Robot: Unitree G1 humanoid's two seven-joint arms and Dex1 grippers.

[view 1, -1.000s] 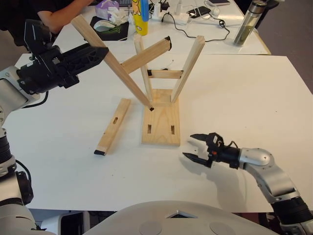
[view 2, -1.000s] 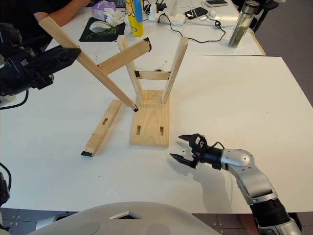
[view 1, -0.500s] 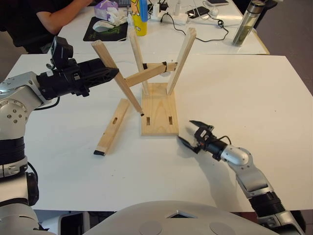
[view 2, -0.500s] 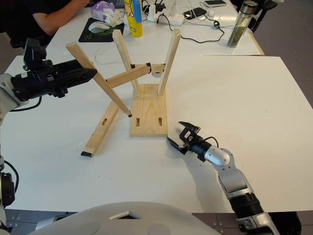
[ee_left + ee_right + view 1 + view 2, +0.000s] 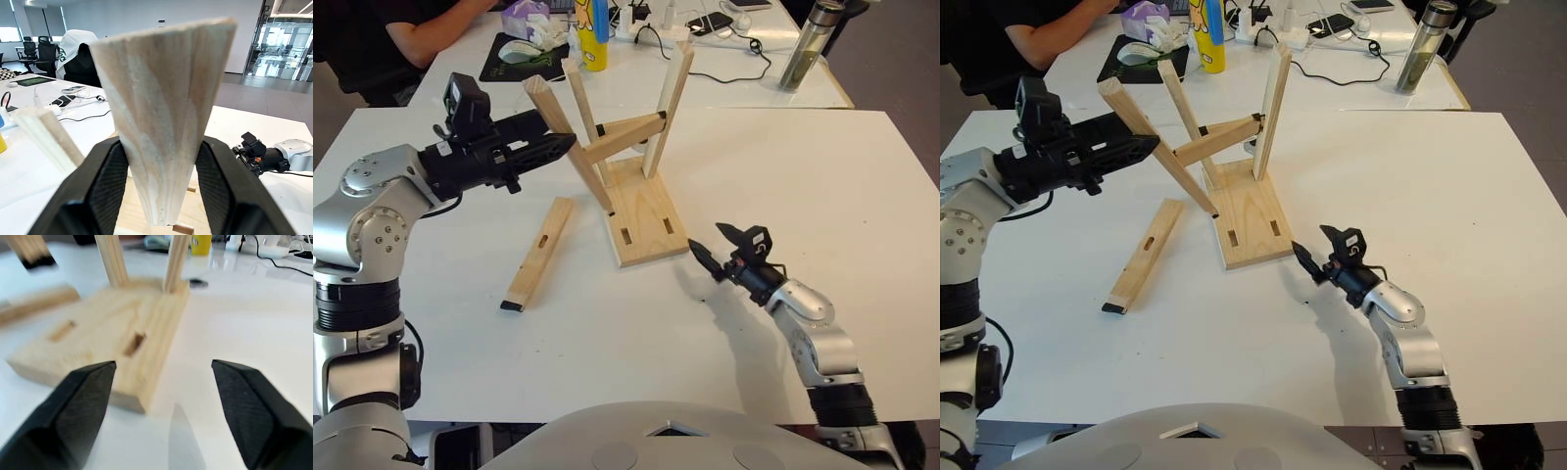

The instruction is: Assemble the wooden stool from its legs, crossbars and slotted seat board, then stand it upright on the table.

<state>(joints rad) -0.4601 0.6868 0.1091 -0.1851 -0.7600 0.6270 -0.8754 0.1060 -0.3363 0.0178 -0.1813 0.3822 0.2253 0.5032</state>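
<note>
Seat board point(image 5: 641, 220) lies flat on the white table point(image 5: 822, 196), angled, with two slots point(image 5: 626, 236) showing near its front edge. Two legs stand up from its far end: a left upright leg point(image 5: 579, 98) and a right upright leg point(image 5: 671, 98), both leaning slightly. The left gripper point(image 5: 563, 147) is clamped on a third leg point(image 5: 161, 112), its two black fingers point(image 5: 105, 186) pressed against opposite faces of the wood. This held leg slants down, its lower tip just above the board near the left upright leg. A crossbar point(image 5: 622, 137) runs from the held leg toward the right upright leg; whether its dark end meets that leg is hard to make out. A loose leg point(image 5: 538, 253) lies flat, left of the board. The right gripper point(image 5: 164, 377) sits low over the table with fingers spread wide, just beside the board's near right corner.
</note>
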